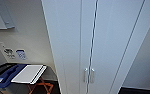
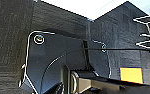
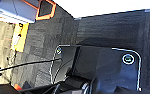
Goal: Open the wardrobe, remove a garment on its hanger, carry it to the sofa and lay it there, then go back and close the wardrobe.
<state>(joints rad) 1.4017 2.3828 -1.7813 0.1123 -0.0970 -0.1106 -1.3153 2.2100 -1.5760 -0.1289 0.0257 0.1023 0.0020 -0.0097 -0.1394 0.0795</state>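
White wardrobe [image 1: 96, 37] dead ahead at twelve o'clock, doors shut, paired pale handles [image 1: 89, 75] at six o'clock. At eight o'clock, white board [image 1: 28, 73] over orange stand [image 1: 42, 87]. Grip of either hand: cannot tell.

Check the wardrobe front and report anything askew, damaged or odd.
Nothing stands out. The wardrobe doors are shut and meet in a straight seam, and the two handles sit level side by side. No damage shows.
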